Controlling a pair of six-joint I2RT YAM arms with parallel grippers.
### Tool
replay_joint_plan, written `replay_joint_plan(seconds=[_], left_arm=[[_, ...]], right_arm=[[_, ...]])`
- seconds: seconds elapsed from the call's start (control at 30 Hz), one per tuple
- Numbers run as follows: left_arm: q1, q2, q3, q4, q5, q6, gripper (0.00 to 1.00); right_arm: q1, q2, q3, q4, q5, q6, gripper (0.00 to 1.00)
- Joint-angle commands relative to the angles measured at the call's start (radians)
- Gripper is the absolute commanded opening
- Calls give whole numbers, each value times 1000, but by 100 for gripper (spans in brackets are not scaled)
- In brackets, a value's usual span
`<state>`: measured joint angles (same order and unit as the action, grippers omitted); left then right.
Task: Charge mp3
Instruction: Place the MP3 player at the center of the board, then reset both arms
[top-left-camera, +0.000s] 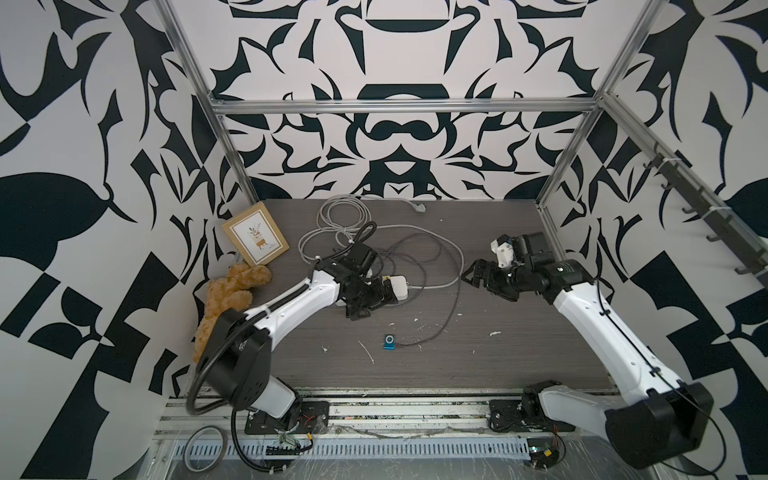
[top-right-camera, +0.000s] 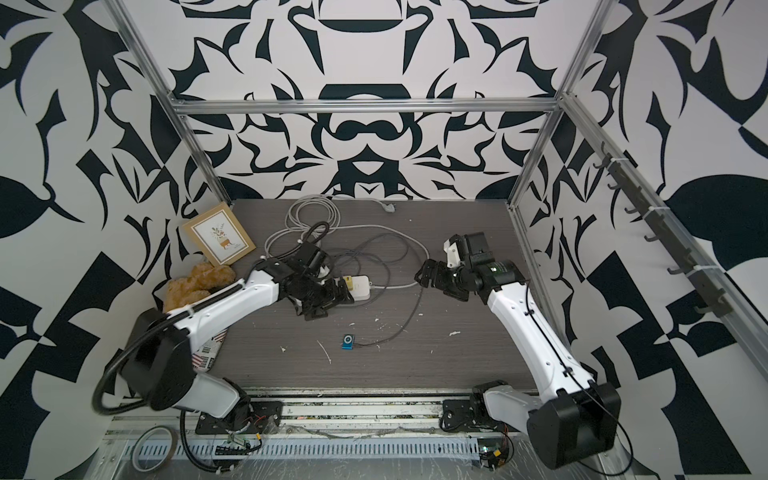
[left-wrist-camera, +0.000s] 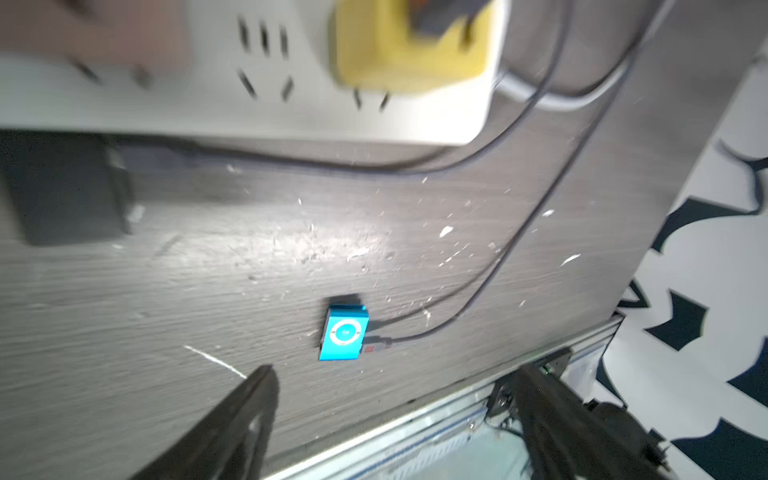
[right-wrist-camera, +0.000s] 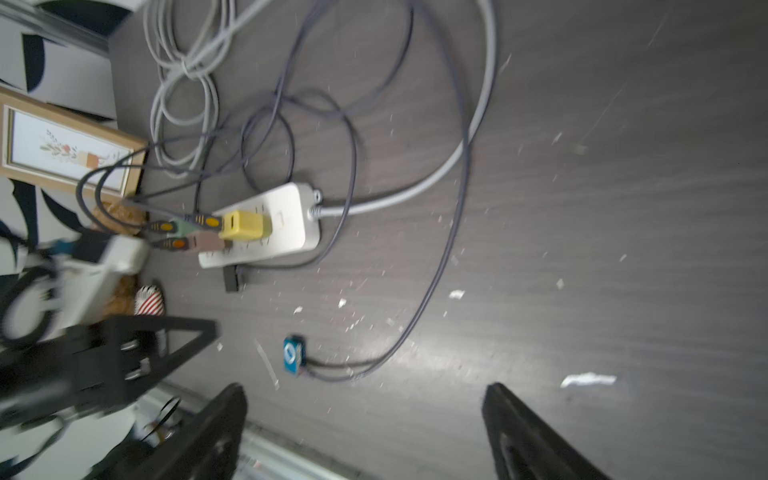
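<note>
mp3 (top-left-camera: 389, 341) flat, face up on surface (top-left-camera: 498, 365), front middle, clear of both arms; dark cable (top-left-camera: 434, 328) meets its side | left jaws: spread, empty, just beside strip (top-left-camera: 398, 286) | right jaws: spread, empty, well apart from mp3

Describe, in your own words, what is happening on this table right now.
The blue mp3 player lies on the table with a dark cable plugged into its side. Both hands are open and empty. The left hand is by the white power strip, which holds a yellow charger cube. The right hand hangs beyond its corded end.
</note>
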<state>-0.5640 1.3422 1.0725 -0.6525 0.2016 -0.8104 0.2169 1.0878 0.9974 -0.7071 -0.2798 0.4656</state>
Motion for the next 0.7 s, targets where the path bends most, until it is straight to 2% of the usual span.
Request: replay_joint_plan(seconds=[0.0,0.07,0.13,0.2,0.27,0.37,0.4,0.47,0.57,0.6,0.63,0.67], left_arm=[[156,-301,-115,87,-259,155,99],[307,-434,-251,241,-306,283,99],[474,-500,-389,400,-371,378,99],[623,-502,-521,614,-340,525,100],[693,-445,-629,814,-366,611,100],[737,-289,-722,1082,-301,638,99],[737,-226,-735,1184,-290,615,99],[737,-90,-731,1324,-214,612,99],[738,138,-680,1472,-81,611,99],[737,152,-642,1412,-17,629,99],[725,142,-600,1299,-8,653,99],[715,148,-593,1299,-21,663,99]], right_arm=[[-30,-106,-157,248,231,-148,99],[-58,-134,-257,416,311,-193,99],[-63,-137,-368,637,387,-302,99],[-67,-97,-487,907,444,-426,99],[-75,-1,-539,1082,480,-497,99],[-93,162,-580,1313,482,-531,99],[-103,218,-593,1405,450,-504,99],[-131,260,-513,1270,392,-480,100],[-187,285,-533,1293,335,-438,100],[-209,309,-582,1389,306,-421,99],[-217,351,-645,1527,288,-421,100],[-217,429,-676,1646,272,-426,100]])
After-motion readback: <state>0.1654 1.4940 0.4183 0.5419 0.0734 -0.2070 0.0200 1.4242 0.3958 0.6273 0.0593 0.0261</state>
